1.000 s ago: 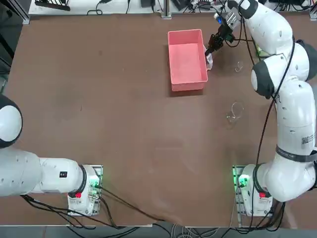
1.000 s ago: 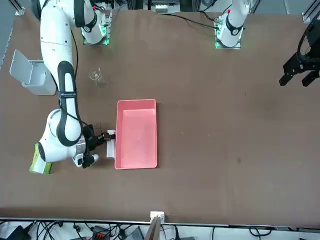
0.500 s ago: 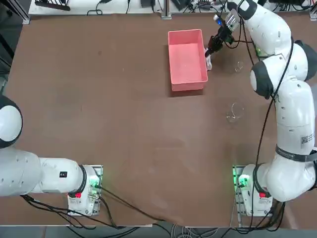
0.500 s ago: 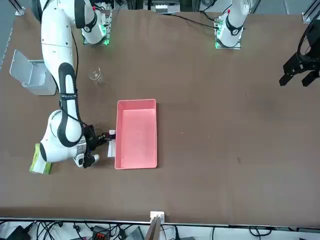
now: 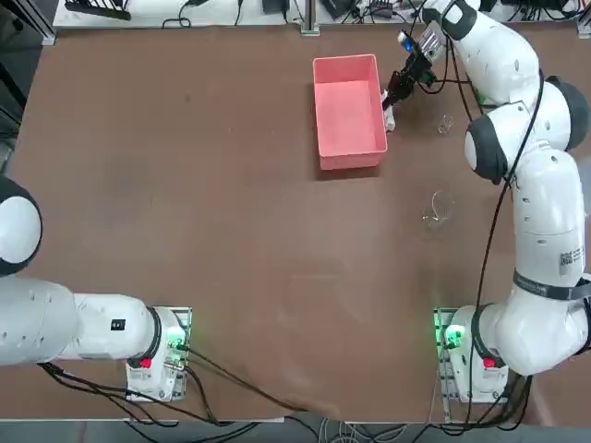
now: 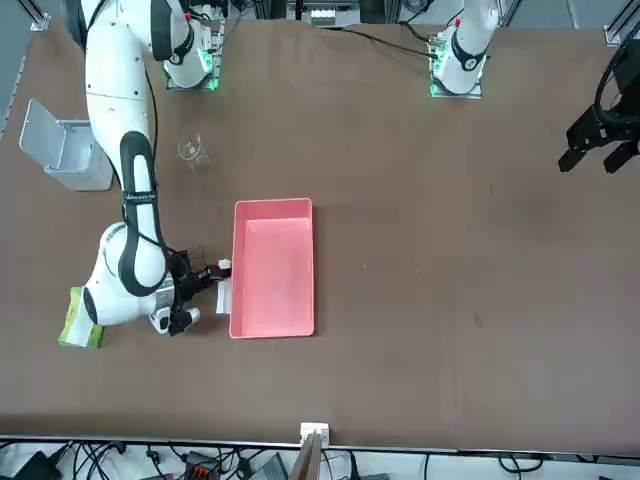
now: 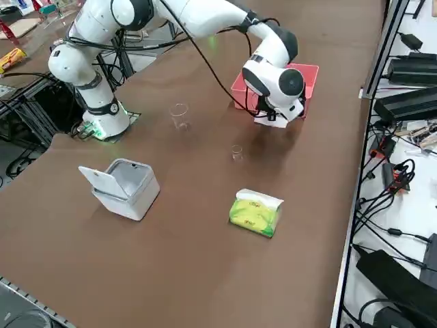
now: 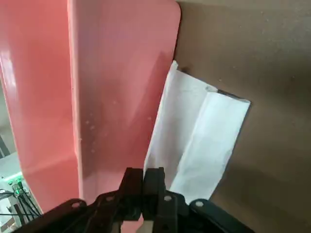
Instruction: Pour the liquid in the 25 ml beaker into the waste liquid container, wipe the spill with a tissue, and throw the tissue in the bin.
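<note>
Even, diffuse light is given from above. On the table (image 5: 231,185) only soft shadows are seen, and one lies under the tissue (image 8: 199,141) toward 4 o'clock. Pale glare is seen on the waste liquid container (image 8: 43,97). The fingers (image 8: 146,194) are slightly blurred.

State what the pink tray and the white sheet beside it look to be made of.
Pink tray: seemingly smooth, glossy plastic; its wall shows soft sheen. White sheet: apparently matte tissue paper, folded with creases, pinched by the shut right end effector.

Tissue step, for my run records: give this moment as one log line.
phase: wiping | right end effector: shut on tissue | place: table beside waste liquid container | bin: lid open
</note>
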